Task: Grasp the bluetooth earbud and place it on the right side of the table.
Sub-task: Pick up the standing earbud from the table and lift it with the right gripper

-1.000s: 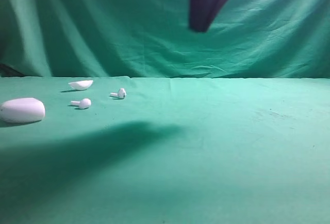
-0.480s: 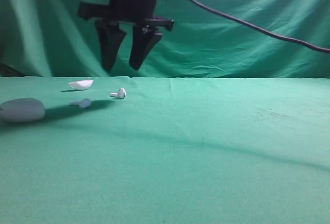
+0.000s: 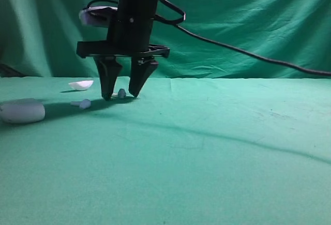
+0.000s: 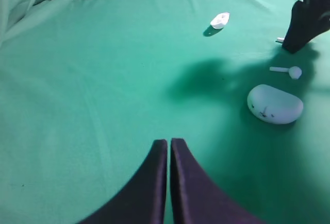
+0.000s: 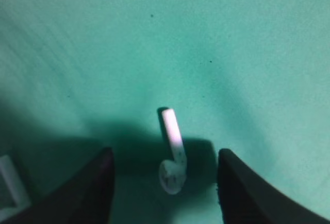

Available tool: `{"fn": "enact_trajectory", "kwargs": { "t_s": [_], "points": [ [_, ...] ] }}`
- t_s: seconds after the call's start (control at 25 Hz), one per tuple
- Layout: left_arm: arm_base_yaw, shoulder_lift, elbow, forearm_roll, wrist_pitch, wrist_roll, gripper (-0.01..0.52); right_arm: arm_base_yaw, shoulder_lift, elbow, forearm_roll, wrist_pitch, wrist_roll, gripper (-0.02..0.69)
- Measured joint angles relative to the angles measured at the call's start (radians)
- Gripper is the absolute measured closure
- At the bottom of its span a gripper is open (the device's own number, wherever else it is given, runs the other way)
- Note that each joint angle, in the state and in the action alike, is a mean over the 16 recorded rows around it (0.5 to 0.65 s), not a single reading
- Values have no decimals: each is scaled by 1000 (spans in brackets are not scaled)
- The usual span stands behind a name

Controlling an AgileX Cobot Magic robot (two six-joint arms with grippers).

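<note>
The bluetooth earbud [image 3: 121,93] lies on the green table [image 3: 217,147] at the back left, its stem pointing left. My right gripper [image 3: 121,96] stands over it, open, one finger on each side and tips close to the cloth. In the right wrist view the earbud [image 5: 172,157] lies between the two dark fingers of the right gripper [image 5: 164,154], touching neither. A look-alike earbud [image 3: 83,103] lies apart, to the left. My left gripper [image 4: 168,141] is shut with nothing in it, hovering over bare cloth.
A white oval case [image 3: 21,110] sits at the far left in shadow. A shallow white lid [image 3: 81,85] lies behind the earbuds. A black cable [image 3: 248,54] trails from the right arm to the right edge. Green cloth hangs as a backdrop.
My right gripper has swung in from the upper right and come down until its open fingers straddle the earbud. Its shadow now covers the case and the other earbud.
</note>
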Motion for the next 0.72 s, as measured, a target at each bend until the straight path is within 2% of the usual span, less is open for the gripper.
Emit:
{"fn": "enact_trajectory", "kwargs": {
  "t_s": [0.52, 0.72],
  "points": [
    [0, 0, 0, 0, 0, 0, 514, -3, -21, -9, -11, 20, 17, 553],
    [0, 0, 0, 0, 0, 0, 514, -24, -110, -14, -15, 62, 34, 574]
  ]
}}
